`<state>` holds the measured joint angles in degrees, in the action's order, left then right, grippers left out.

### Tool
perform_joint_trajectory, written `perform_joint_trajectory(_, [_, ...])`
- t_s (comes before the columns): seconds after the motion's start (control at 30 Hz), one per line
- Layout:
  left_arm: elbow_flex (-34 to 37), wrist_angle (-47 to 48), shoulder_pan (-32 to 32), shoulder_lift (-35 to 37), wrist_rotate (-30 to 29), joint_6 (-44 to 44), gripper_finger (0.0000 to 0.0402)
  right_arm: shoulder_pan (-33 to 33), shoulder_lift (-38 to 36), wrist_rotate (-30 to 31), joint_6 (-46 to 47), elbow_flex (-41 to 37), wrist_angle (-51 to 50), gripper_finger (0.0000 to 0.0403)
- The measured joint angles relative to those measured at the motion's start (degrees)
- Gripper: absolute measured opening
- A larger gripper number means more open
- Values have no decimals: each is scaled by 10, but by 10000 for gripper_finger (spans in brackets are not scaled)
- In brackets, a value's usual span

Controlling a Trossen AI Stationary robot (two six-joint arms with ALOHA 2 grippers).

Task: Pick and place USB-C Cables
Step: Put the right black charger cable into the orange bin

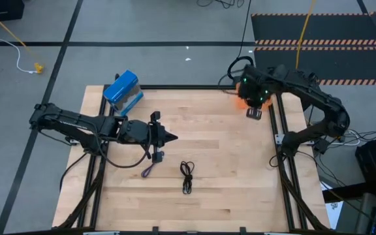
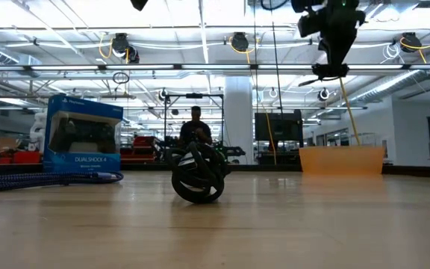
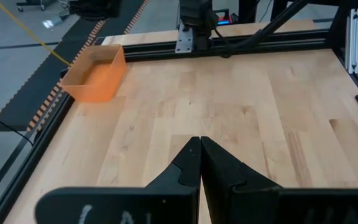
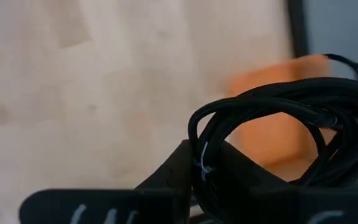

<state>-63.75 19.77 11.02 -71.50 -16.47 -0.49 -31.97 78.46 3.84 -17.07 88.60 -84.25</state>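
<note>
Right claw (image 4: 213,177) grips the coiled black cable (image 4: 278,124) above the orange bin (image 1: 243,99)

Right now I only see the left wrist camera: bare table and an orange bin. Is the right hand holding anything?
Observer: Yes, the right hand is shut on the coiled black cable.
Operator: Where is that hand?
Observer: Raised above the orange bin, at the table corner by the right arm.
Operator: Which cables lie on the table?
Observer: The purple-blue cable and the folded black cable, both close to the shut left hand.
</note>
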Motion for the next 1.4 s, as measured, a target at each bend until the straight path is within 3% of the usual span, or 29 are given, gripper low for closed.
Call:
perform_joint_trajectory(0.23, [0,0,0,0,0,3,10,-96,3,10,-78,0,46,35])
perform_joint_trajectory(0.57, [0,-2,0,0,1,1,10,-191,50,7,-113,0,53,35])
perform_joint_trajectory(1.0, [0,-4,7,0,1,2,10,-209,101,5,-87,-1,71,35])
perform_joint_trajectory(1.4, [0,-4,11,0,0,-1,10,-213,105,6,34,-28,87,35])
